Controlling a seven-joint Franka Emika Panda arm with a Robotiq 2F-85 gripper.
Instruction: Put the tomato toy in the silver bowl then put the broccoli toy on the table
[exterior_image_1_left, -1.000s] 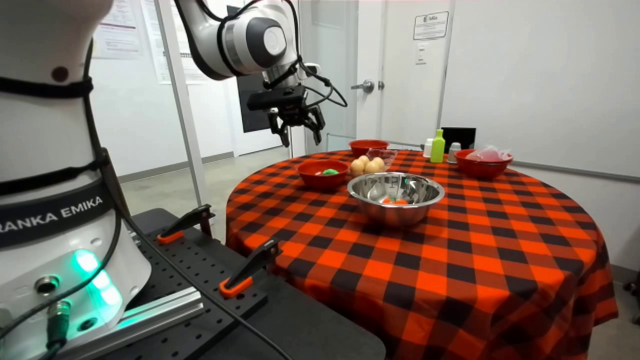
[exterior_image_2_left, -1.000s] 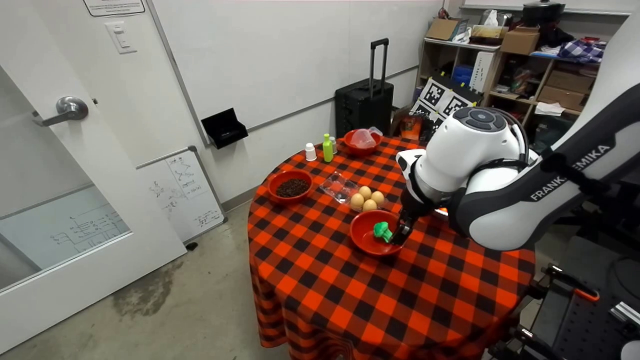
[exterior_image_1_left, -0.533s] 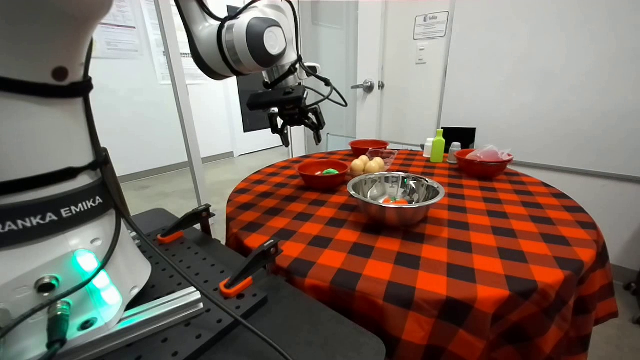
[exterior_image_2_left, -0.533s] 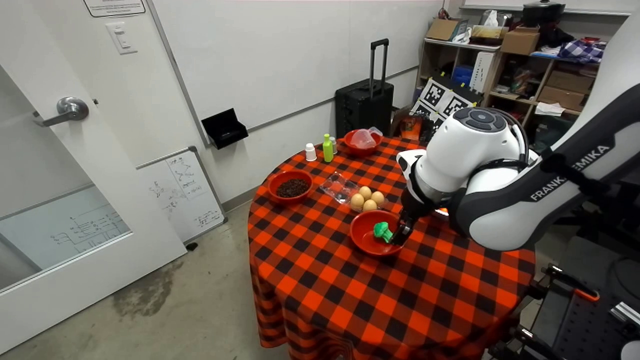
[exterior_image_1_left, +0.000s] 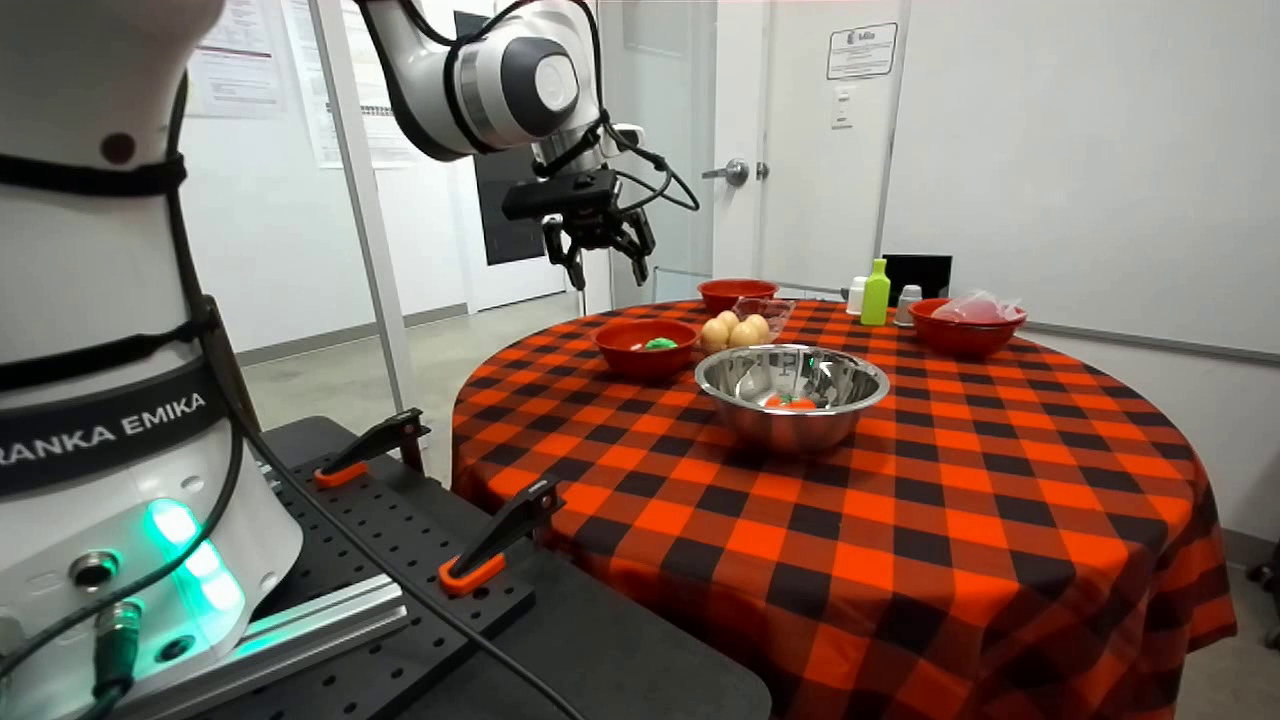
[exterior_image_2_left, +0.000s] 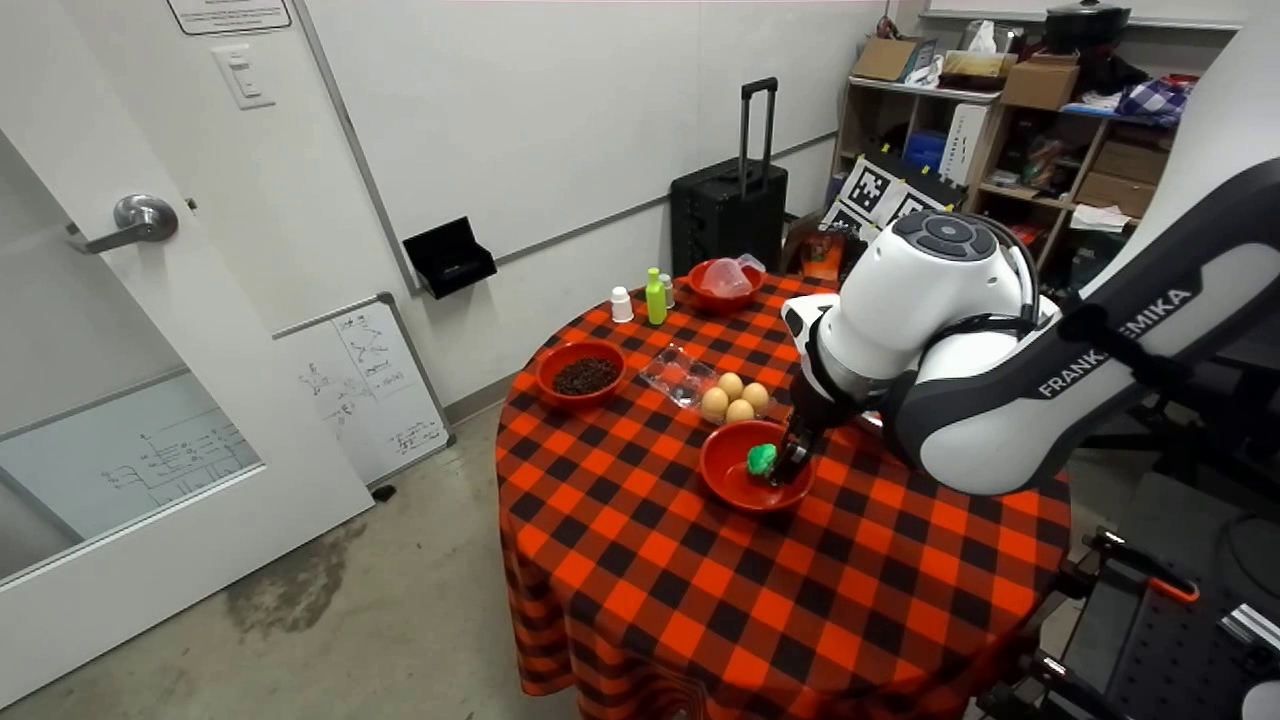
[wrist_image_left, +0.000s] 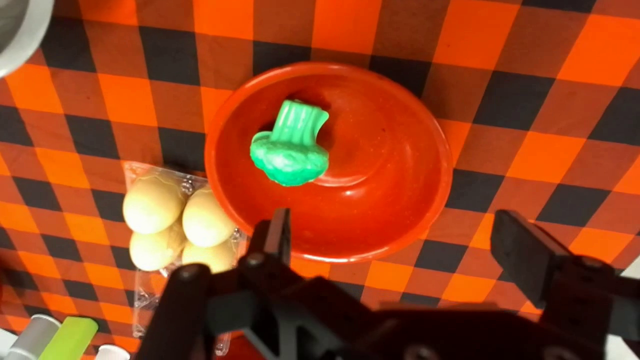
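The tomato toy (exterior_image_1_left: 790, 403) lies inside the silver bowl (exterior_image_1_left: 790, 432), with only its top showing. The bowl's edge also shows at the top left of the wrist view (wrist_image_left: 29, 37). The green broccoli toy (wrist_image_left: 290, 150) lies in a red bowl (wrist_image_left: 400, 220) on the checked table (exterior_image_1_left: 950, 520). It also shows in both exterior views (exterior_image_1_left: 660, 343) (exterior_image_2_left: 762, 459). My gripper (exterior_image_1_left: 610, 282) is open and empty, pointing down, well above the table near the red bowl. In the wrist view, the broccoli lies ahead and left of the spread fingers (wrist_image_left: 391, 217).
Several eggs in a clear carton (wrist_image_left: 155, 205) sit right beside the red bowl. A red bowl of dark beans (exterior_image_2_left: 585, 375), a green bottle (exterior_image_2_left: 656, 298), a white shaker (exterior_image_2_left: 621, 304) and a red bowl with a plastic item (exterior_image_2_left: 725, 287) stand farther off on the table.
My arm has shifted slightly, bringing the open gripper a little farther over the red bowl. It now covers part of the broccoli's stem in an exterior view. The objects have not moved.
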